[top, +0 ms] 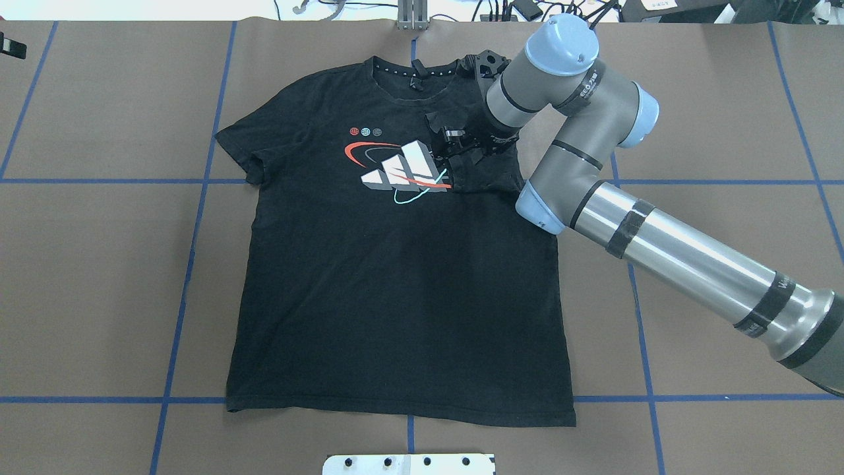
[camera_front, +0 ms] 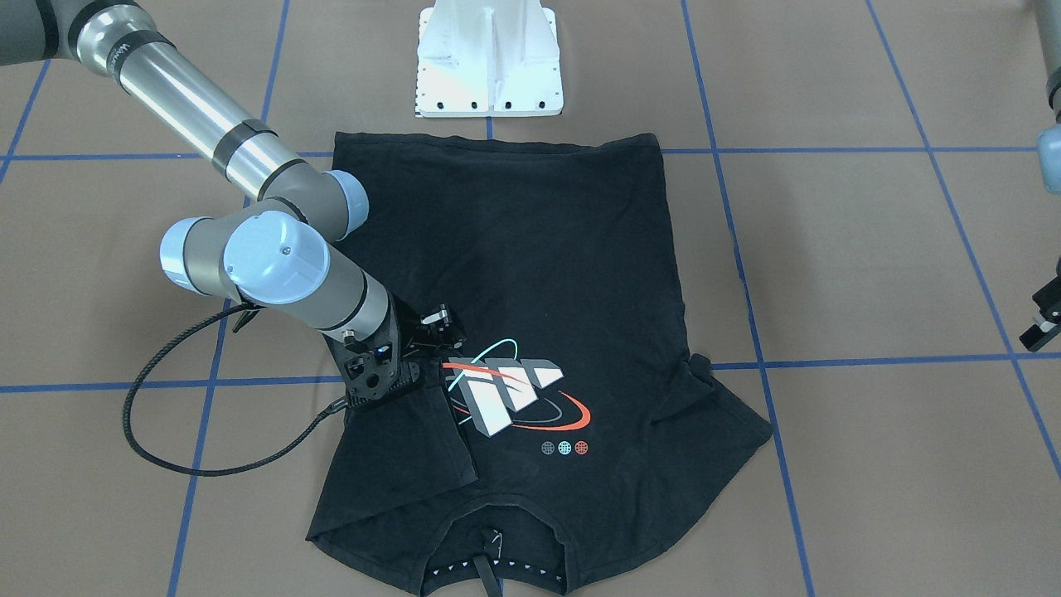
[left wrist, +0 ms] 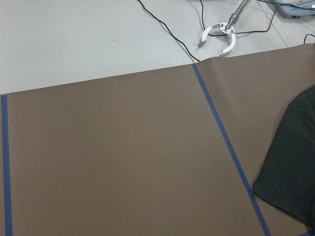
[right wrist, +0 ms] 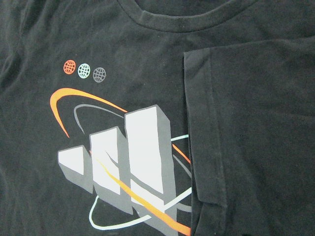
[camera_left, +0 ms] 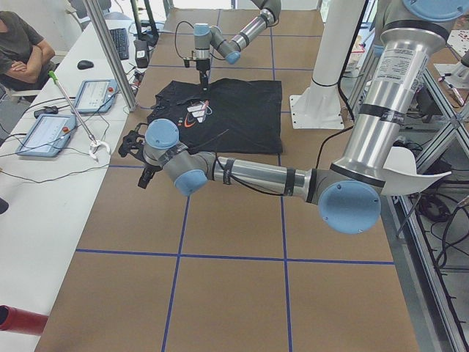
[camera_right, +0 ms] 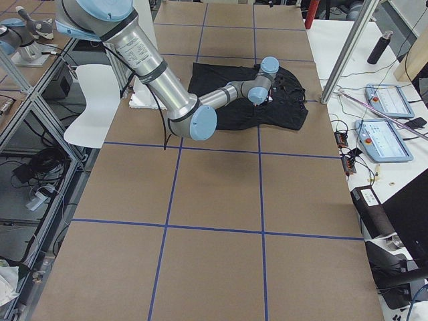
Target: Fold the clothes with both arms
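Note:
The black T-shirt (top: 395, 284) lies flat and face up on the brown table, collar at the far side from the robot. Its chest graphic (right wrist: 128, 167) shows in the right wrist view. One sleeve (right wrist: 256, 123) is folded inward and rests flat beside the graphic. My right gripper (top: 447, 142) hangs just above that folded sleeve (camera_front: 414, 439) with its jaws apart and nothing held. My left gripper (camera_front: 1043, 317) sits off the shirt at the table's far left edge (top: 12, 46), apparently open and empty. The other sleeve (left wrist: 295, 162) edges into the left wrist view.
The white bolted base plate (camera_front: 489, 58) stands at the shirt's hem side. Blue tape lines (top: 191, 264) grid the brown table. Past the far edge is a white bench with tablets (camera_left: 44, 132), a grabber tool (left wrist: 219, 37) and a seated person (camera_left: 18, 44).

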Robot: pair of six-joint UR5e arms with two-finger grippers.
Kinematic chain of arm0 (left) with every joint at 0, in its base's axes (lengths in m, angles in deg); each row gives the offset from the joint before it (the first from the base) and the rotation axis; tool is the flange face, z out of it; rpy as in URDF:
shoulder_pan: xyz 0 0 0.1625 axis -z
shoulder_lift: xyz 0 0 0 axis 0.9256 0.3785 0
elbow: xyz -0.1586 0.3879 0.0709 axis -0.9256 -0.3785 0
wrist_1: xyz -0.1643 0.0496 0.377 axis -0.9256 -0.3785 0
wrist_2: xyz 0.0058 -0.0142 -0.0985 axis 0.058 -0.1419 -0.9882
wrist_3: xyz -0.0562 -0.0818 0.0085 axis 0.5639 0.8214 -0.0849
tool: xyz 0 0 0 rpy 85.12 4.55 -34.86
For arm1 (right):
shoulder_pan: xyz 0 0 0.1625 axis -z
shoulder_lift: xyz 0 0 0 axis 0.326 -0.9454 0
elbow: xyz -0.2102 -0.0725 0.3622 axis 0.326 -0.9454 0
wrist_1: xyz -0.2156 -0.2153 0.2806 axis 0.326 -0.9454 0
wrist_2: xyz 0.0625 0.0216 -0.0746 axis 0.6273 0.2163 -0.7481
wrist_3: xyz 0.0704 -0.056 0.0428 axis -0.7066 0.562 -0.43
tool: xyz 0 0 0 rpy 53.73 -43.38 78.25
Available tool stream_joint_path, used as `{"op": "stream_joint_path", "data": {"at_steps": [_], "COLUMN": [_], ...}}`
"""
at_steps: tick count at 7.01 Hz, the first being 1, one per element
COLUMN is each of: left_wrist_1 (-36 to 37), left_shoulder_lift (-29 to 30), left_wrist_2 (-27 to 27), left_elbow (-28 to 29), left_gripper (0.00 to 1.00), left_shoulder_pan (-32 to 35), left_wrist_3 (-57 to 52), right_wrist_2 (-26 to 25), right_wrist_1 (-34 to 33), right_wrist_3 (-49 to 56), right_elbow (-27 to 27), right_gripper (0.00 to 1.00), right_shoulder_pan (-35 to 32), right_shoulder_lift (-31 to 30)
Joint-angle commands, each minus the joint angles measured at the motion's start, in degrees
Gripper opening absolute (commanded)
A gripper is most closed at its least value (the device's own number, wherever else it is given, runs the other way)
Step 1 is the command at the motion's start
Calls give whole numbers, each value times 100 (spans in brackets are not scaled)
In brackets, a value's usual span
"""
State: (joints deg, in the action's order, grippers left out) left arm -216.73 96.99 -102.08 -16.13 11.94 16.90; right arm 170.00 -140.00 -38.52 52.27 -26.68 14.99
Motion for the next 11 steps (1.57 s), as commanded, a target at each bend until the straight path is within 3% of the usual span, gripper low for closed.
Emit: {"op": "stream_joint_path", "data": {"at_steps": [1,2,4,6,8,9,11], "left_wrist_1": [-118,-302,-1598,-1762,-1771,-1771,-1763], "left_shoulder_lift": [107,247,659,923,960,1099,1275], "left_wrist_2": [33,60,295,1155,1167,1315,1534], "left_elbow": [91,248,1054,1250,1347,1513,1707], "left_gripper": [99,99,99,99,99,89,88], "left_shoulder_pan": [-399,-603,-1147,-1833,-2019,-2133,-2274], "left_wrist_3": [532,892,2268,2785,2838,2856,3022], "right_wrist_2": [468,469,391,268,40,-66,-67], "right_wrist_1": [-52,-269,-1269,-1431,-1432,-1432,-1432], "right_wrist_3": [-328,-530,-540,-540,-540,-540,-540], "right_elbow": [52,148,823,905,914,914,905], "right_gripper": [100,100,100,100,100,100,100], "right_shoulder_pan": [-385,-465,-544,-606,-563,-493,-492], "right_shoulder_lift": [119,180,199,199,199,216,216]}}
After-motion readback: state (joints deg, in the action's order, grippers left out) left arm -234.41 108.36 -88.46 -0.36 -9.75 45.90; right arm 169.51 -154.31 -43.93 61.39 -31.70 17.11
